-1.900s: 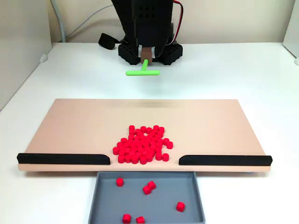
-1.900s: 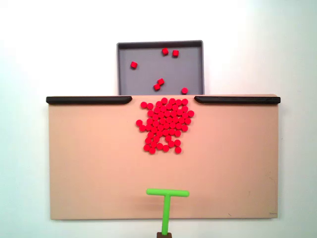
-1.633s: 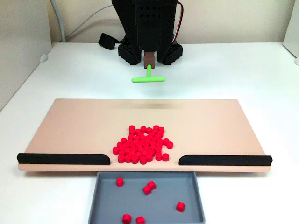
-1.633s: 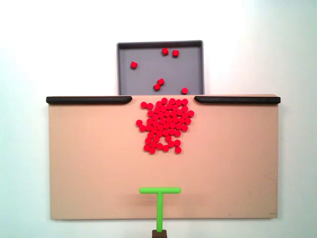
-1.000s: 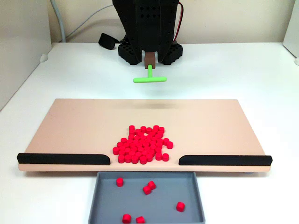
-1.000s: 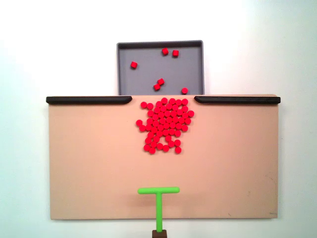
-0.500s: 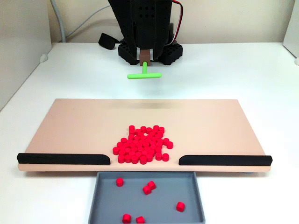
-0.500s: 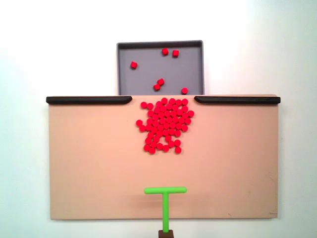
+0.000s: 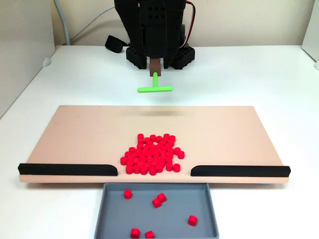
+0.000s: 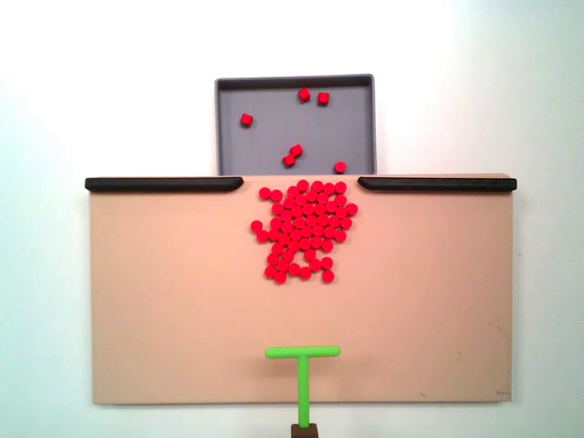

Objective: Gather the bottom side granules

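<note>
Can't tell how the gripper (image 9: 155,66) fingers sit, but the green T-tool (image 9: 155,88) hangs from it, well short of the granules (image 10: 305,230). They're clustered on the tan board (image 10: 164,301) between two black rails (image 10: 164,183), with a few in the grey tray (image 10: 351,128).

A tan board (image 9: 84,139) lies flat on the white surface (image 9: 249,74). Two black rails (image 9: 67,169) line its near edge, left and right, a gap between them. A grey tray (image 9: 107,214) sits just beside that gap.

Dozens of tiny matte red cylindrical granules (image 10: 304,230) lie clustered on the tan board (image 10: 164,292), against its railed edge's gap.
</note>
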Motion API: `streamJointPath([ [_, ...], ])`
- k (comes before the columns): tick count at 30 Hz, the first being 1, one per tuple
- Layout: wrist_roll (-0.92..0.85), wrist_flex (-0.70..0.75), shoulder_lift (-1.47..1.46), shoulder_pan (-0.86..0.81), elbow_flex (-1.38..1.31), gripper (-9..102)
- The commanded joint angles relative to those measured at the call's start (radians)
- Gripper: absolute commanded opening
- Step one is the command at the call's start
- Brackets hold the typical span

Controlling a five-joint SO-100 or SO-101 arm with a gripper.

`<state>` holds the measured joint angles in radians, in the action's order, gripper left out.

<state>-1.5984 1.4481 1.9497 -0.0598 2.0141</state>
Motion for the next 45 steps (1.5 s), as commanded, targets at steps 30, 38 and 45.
streamJointPath([
  [30, 0.069, -0.279, -0.156, 0.037, 0.107, 0],
  [38, 0.064, -0.305, -0.192, 0.028, 0.094, 0],
  [45, 0.049, -0.333, -0.210, 0.003, 0.092, 0],
])
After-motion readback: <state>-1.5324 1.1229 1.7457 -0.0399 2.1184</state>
